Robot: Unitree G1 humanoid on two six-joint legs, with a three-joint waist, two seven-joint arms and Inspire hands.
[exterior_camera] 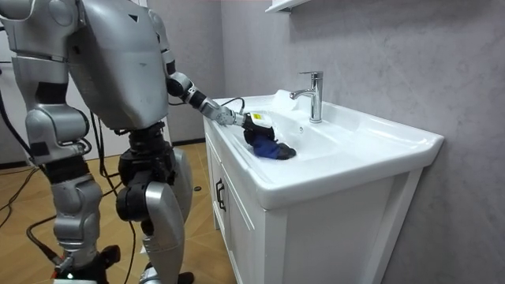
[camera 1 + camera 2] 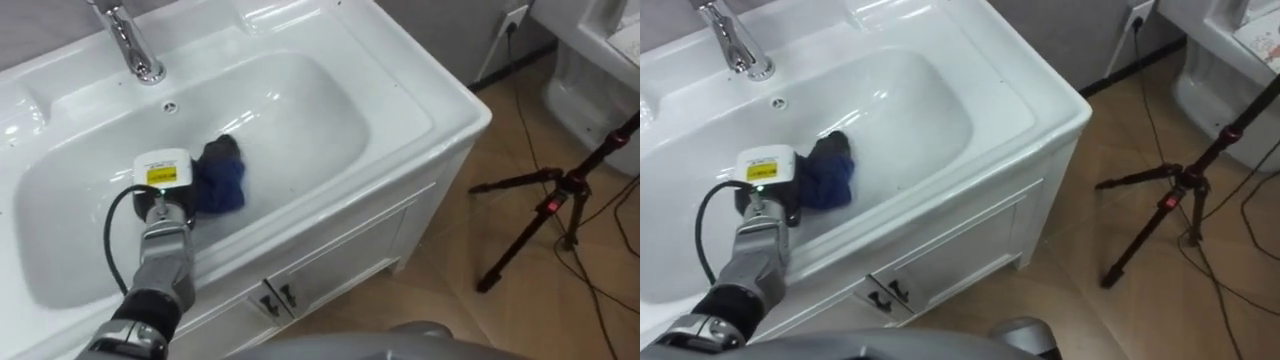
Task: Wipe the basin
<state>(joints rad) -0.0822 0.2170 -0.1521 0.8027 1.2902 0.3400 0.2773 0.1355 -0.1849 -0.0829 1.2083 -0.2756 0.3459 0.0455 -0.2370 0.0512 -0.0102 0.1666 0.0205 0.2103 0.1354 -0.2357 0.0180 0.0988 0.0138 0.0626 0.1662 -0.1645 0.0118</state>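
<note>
The basin (image 2: 310,110) is free to the right of and behind the cloth (image 2: 222,180), which lies with the left hand (image 2: 160,210) near the bowl's front wall. The faucet (image 2: 130,45) rises from the back rim. A tripod (image 2: 545,205) stands on the floor, well apart.

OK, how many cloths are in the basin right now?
1: a dark blue cloth lies bunched on the floor of the basin, at the left hand, near the front wall. Another could be hidden under that hand.
</note>
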